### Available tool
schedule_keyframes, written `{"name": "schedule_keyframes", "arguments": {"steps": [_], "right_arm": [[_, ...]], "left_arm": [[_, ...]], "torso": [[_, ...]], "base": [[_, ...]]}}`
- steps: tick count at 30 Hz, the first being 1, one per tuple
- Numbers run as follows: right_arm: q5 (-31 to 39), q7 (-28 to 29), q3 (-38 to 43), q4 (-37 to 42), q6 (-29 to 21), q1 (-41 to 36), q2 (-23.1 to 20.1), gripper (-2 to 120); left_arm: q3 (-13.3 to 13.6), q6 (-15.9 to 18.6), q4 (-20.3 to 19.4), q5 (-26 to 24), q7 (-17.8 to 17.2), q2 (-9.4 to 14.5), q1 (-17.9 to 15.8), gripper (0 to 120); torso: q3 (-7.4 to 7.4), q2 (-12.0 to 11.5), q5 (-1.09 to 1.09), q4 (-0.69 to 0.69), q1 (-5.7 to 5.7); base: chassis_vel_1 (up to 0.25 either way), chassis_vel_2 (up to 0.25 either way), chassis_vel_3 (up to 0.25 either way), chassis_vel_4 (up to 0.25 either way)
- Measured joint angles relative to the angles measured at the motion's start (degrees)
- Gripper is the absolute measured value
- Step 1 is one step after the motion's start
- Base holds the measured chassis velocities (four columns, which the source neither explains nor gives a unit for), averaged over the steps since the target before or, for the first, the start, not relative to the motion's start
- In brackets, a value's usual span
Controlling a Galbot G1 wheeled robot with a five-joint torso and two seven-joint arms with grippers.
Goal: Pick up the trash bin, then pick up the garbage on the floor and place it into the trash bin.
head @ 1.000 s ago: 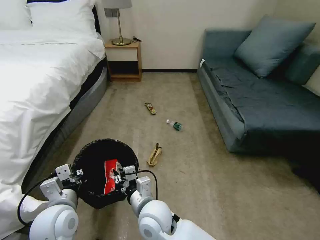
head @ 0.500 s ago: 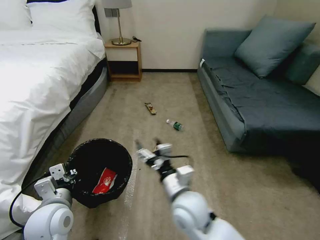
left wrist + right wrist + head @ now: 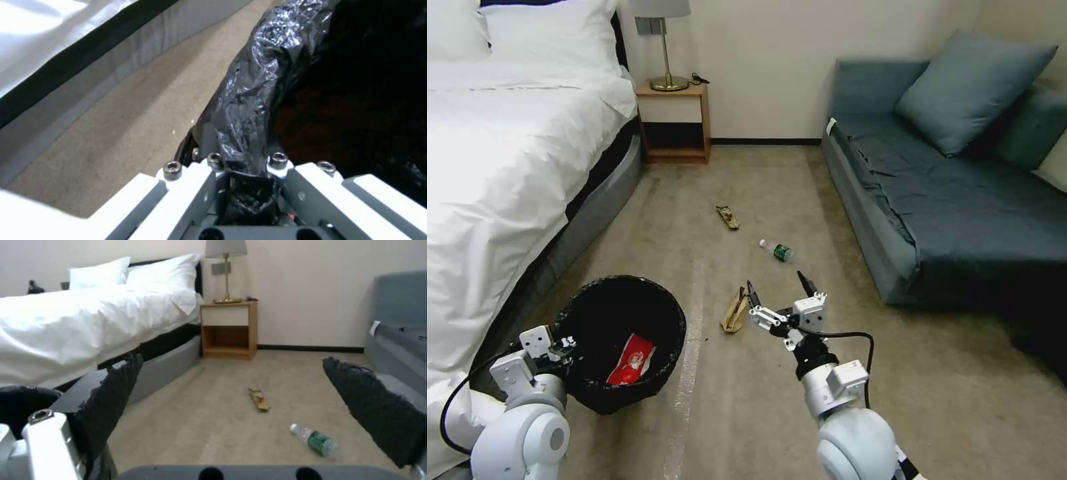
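Left pincer [image 3: 560, 347] clamped on the rim of the round black trash bin [image 3: 594, 313] lined with crinkly black plastic bag, nearest the robot on its left; the left wrist view shows bag plastic [image 3: 249, 110] pinched between its jaws. Red-and-white snack packet [image 3: 630, 360] lies inside the bin. Bin sits close beside the grey base of the white-sheeted bed [image 3: 500, 167], only a narrow strip of carpet between them.

Right pincer [image 3: 778, 292] hovers above the beige-brown short-pile carpet floor [image 3: 747, 400], black fingers [image 3: 806, 283] spread wide apart, holding nothing. Crumpled tan wrapper [image 3: 734, 312] lies on the floor just beside it, toward the bin. Farther out, small clear bottle with green label and white cap [image 3: 778, 251] lies on its side, then the brown-yellow snack wrapper [image 3: 728, 217]; both apart from each other, mid-aisle.

Open carpet runs between bed on left and blue-grey sofa [image 3: 947, 193] on right. At the far wall, wooden nightstand [image 3: 674, 123] with brass-based lamp [image 3: 664, 40].
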Motion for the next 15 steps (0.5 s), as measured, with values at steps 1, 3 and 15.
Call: {"name": "schedule_keyframes", "arguments": {"steps": [1, 3, 15], "right_arm": [[0.0, 0.0, -0.36, -0.38, -0.06, 0.38, 0.12, 100], [0.04, 0.0, -0.63, -0.72, -0.15, 0.76, 0.21, 100], [0.9, 0.28, -1.45, -2.78, -0.62, 2.76, 0.26, 100]], "left_arm": [[-0.02, 0.0, 0.01, -0.01, 0.01, 0.0, 0.01, 2], [-0.05, -0.03, 0.1, -0.01, 0.02, 0.0, 0.01, 2], [0.18, -0.14, 1.33, 0.13, 0.06, 0.01, -0.6, 2]], "torso": [[0.0, 0.0, 0.0, 0.0, 0.0], [0.0, 0.0, 0.0, 0.0, 0.0], [0.01, 0.0, 0.01, 0.0, 0.0]], "base": [[-0.12, 0.093, 0.126, -0.105], [-0.145, 0.143, 0.126, -0.145], [-0.206, 0.219, 0.223, -0.209]]}}
